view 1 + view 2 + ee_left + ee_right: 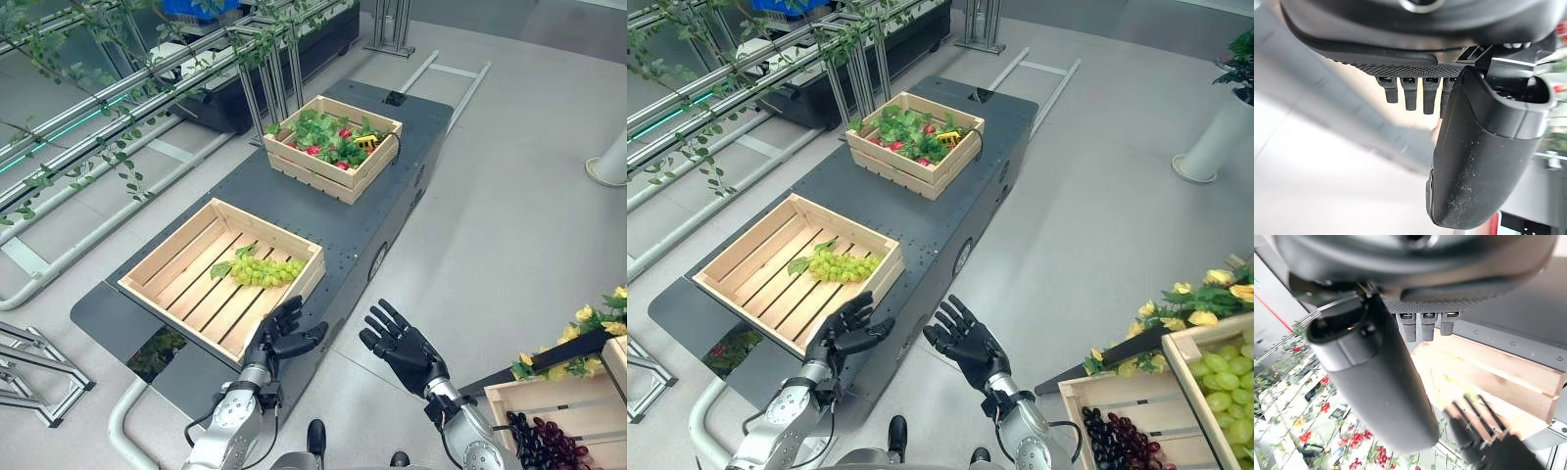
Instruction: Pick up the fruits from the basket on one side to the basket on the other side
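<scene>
A bunch of green grapes (263, 270) lies in the near wooden crate (174, 257) on the dark platform. At the right stand two more wooden crates: one (1095, 396) with dark purple grapes (1117, 441), and one (1183, 343) holding green grapes (1227, 387). My left hand (279, 338) hovers open just off the near crate's front corner, holding nothing. Out over the floor to the right of the platform, my right hand (402, 345) is open with spread fingers and empty.
A far wooden crate (333, 178) of leaves, red fruits and a yellow item sits further back on the platform (353, 230). Metal rails with vines (118, 93) run along the left. Yellow flowers (1200, 294) top the right crates. A tall white planter stands at far right.
</scene>
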`<state>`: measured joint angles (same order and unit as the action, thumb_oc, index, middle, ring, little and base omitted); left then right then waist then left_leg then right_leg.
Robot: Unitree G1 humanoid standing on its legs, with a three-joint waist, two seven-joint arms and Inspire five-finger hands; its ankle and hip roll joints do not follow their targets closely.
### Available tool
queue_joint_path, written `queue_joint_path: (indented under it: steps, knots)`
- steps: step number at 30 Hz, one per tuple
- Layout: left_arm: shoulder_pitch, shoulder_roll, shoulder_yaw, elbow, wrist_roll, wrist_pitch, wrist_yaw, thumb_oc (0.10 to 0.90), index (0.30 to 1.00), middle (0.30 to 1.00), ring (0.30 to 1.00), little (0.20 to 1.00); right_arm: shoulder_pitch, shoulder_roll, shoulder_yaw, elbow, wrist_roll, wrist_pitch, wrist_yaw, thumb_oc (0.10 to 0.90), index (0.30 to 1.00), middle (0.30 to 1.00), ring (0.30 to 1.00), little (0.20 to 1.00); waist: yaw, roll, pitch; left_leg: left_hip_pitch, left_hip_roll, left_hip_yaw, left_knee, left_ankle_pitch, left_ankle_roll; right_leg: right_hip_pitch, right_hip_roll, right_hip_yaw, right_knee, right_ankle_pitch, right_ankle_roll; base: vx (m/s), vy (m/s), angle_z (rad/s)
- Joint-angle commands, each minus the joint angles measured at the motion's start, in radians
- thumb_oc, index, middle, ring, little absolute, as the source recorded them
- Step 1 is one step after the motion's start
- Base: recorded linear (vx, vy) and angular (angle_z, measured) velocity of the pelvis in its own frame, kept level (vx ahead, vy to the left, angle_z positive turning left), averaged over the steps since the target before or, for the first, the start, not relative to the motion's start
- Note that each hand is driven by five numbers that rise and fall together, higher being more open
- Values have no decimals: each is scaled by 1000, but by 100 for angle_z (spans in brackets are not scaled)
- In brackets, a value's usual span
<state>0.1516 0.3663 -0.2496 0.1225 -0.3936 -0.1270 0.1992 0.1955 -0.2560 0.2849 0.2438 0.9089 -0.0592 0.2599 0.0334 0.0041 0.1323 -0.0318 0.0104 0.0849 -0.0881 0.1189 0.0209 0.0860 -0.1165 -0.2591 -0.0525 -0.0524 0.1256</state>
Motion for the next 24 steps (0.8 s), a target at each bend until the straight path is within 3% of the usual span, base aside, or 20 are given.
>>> queue_joint_path:
  steps: [1, 6, 9, 15, 17, 20, 23, 24]
  knots:
    - [-59, 45, 114, -136, 130, -204, 46, 800, 900, 900, 900, 900, 0, 33, -49, -57, 9, -67, 21, 800, 900, 900, 900, 900, 4, -33, -59, 29, 31, -49, 1, -10, -35, -63, -32, 15, -35, 193, -20, 43, 107, -1]
    - [-64, 76, 187, -160, 282, -242, 138, 800, 900, 900, 900, 900, 24, 20, -69, -52, -22, -46, 37, 800, 900, 900, 900, 900, -9, -30, -60, 42, 37, -4, 1, -20, -36, -67, -44, 18, -35, 194, -12, 48, 136, -2]
    - [-98, 95, 196, -140, 415, -249, 199, 800, 900, 900, 900, 900, 34, 13, -77, -56, -10, -53, 40, 800, 900, 900, 900, 900, -32, -30, -54, 57, 32, 86, 1, -24, -35, -62, -63, -7, -35, 197, 2, 66, 204, 1]
    - [-209, 125, 163, -73, 588, -187, 316, 800, 900, 900, 900, 900, -21, 23, -37, -24, 35, -64, 33, 800, 900, 900, 900, 900, -46, -20, -43, 55, 18, 79, 1, -41, -5, -102, -80, 18, 62, 176, 16, 3, 213, 6]
    - [-267, 151, 144, -7, 625, -168, 363, 800, 900, 900, 900, 900, -42, 23, -17, -21, 32, -46, 43, 800, 900, 900, 900, 900, -54, -11, -26, 60, 2, 62, 1, -41, 15, -155, -91, 60, 222, 196, 14, -25, 237, 0]
    - [-306, 178, 127, 55, 639, -163, 378, 800, 900, 900, 900, 900, -48, 22, 2, -6, 13, -39, 61, 800, 900, 900, 900, 900, -69, -1, -11, 74, -5, 45, 1, -42, 25, -214, -76, 122, 348, 218, 11, 3, 92, 1]
    - [-329, 194, 115, 79, 627, -155, 364, 800, 900, 900, 900, 900, -38, 20, 5, 9, 20, -43, 68, 800, 900, 900, 900, 900, -87, -3, -10, 78, -16, 8, 1, -36, 26, -216, -39, 176, 298, 228, 5, 68, -69, 9]
    - [-338, 194, 107, 93, 625, -160, 360, 800, 900, 900, 900, 900, -30, 16, 4, 13, 14, -48, 87, 800, 900, 900, 900, 900, -95, -7, -15, 73, -24, -11, 1, -33, 24, -213, -22, 207, 229, 224, 0, 74, -131, 57]
